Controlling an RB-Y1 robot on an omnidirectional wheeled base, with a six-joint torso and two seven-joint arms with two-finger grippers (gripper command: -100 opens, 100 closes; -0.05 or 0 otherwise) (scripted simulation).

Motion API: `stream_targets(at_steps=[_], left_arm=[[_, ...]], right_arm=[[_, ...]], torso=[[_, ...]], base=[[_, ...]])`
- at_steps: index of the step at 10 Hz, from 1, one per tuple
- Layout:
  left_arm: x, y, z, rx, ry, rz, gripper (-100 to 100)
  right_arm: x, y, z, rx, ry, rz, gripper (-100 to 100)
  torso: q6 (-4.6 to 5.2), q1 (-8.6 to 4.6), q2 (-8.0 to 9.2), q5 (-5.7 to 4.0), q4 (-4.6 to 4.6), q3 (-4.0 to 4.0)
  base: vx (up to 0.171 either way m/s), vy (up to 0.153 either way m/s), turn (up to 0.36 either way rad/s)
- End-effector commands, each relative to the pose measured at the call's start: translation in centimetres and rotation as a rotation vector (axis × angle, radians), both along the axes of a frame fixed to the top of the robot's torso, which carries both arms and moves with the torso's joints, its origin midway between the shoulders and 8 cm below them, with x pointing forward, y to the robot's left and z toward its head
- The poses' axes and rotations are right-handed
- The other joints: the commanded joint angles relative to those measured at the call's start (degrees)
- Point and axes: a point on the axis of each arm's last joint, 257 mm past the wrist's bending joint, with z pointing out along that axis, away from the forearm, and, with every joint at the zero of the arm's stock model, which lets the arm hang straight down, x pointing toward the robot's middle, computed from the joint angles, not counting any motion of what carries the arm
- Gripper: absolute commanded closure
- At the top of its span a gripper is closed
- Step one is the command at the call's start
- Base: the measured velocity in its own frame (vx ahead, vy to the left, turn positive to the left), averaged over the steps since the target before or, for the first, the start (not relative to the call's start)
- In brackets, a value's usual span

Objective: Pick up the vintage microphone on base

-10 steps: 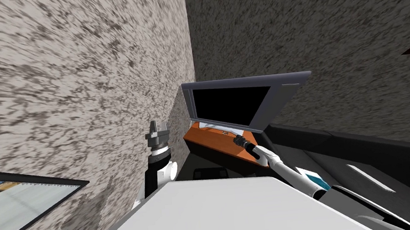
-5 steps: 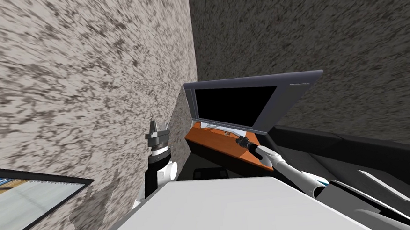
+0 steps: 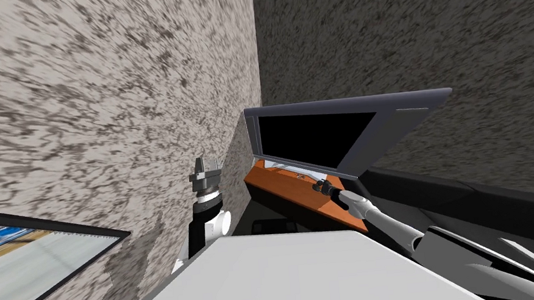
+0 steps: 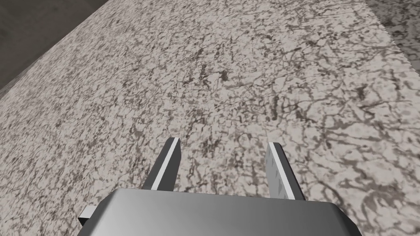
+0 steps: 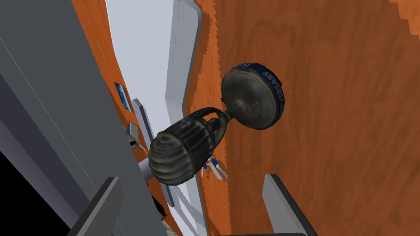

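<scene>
Here the microphone (image 5: 180, 153) points its ribbed head at my open right hand (image 5: 192, 178), base (image 5: 252, 98) on the orange desk (image 5: 328, 123).

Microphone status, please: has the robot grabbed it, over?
Right pincer open, facing the microphone, no grip. Microphone on its round base, on the orange desk. Left pincer open, raised by the wall. Grey monitor close beside the microphone.

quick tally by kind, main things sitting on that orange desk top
microphone on round base: 1
grey-framed screen: 1
pale flat slab: 1
Total on the orange top: 3 (small blue bits beside the microphone are too small to count)
</scene>
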Motion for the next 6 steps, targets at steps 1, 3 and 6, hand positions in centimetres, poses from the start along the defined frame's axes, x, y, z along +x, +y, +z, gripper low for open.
stream_targets(at_steps=[1, 3, 6], left_arm=[[0.0, 0.0, 0.0, 0.0, 0.0, 0.0, 0], [0.0, 0.0, 0.0, 0.0, 0.0, 0.0, 0], [0.0, 0.0, 0.0, 0.0, 0.0, 0.0, 0]], right_arm=[[-0.3, -1.5, -0.1, -0.051, 0.017, 0.008, -100], [-0.5, -2.1, -0.1, -0.08, 0.028, 0.014, -100], [-2.1, -3.6, -0.6, -0.077, 0.039, -0.036, -100]], torso=[[0.0, 0.0, 0.0, 0.0, 0.0, 0.0], [0.02, -0.14, 0.17, -0.04, 0.03, 0.09], [0.02, -0.18, 0.22, -0.05, 0.04, 0.12]], base=[[0.027, 0.027, -0.005], [0.001, 0.003, -0.007], [-0.017, -0.007, 0.12]])
